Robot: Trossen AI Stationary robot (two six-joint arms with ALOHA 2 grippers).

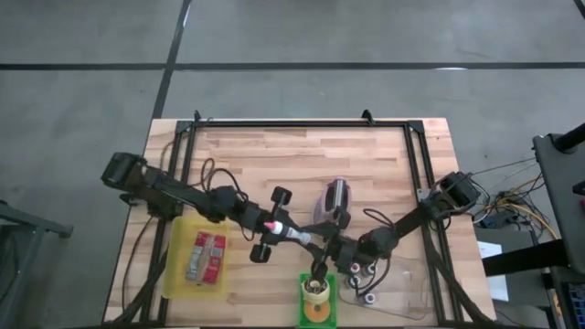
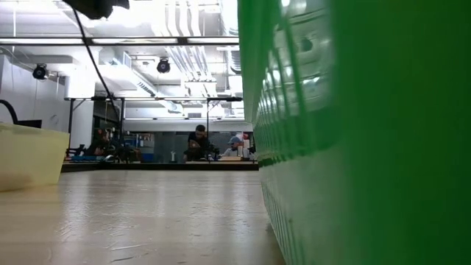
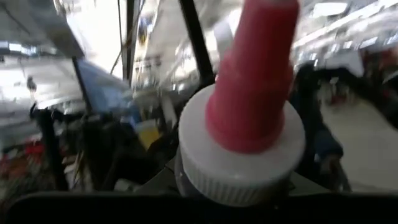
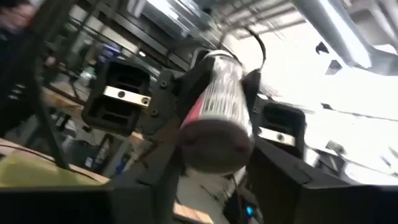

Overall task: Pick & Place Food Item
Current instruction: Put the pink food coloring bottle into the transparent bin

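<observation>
arms [image 1: 174,194]: dark, jointed | cables: black, looped | hand mount [image 4: 119,93]: silver plate, screws

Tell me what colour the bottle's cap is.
White cap with a pink nozzle, clearest in the left wrist view.

In the low view a green bin [image 2: 368,132] fills the right half and part of one arm shows at the top left. The bottle's [image 3: 242,118] pink nozzle is cut off by the left wrist picture's edge. Its label [image 4: 221,93] is too blurred to read.

Bottle [image 1: 294,235]: white cap, pink spout, lying level off table, btwn both arms.
</observation>
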